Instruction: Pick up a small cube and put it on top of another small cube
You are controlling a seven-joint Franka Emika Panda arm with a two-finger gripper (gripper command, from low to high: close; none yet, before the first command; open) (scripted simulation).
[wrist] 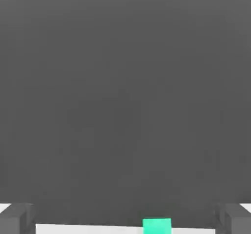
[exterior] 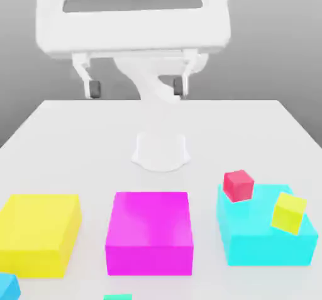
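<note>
Cubes, red [exterior: 238, 186] and yellow [exterior: 289, 213], atop cyan block [exterior: 267, 245].

- I see open bench [exterior: 161, 180] between the yellow block [exterior: 39, 234] and the magenta block [exterior: 149, 233].
- Red cube [exterior: 238, 186] and yellow cube [exterior: 289, 213] obstruct the cyan block's top [exterior: 261, 229].

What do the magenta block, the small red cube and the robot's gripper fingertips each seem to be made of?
Magenta block: perhaps smooth plastic, shown by its even, unpatterned colour.
Small red cube: possibly plastic or painted wood; plain faces with no visible grain leave it open.
Fingertips: likely matte rubber, being dark grey against the white hand.
</note>
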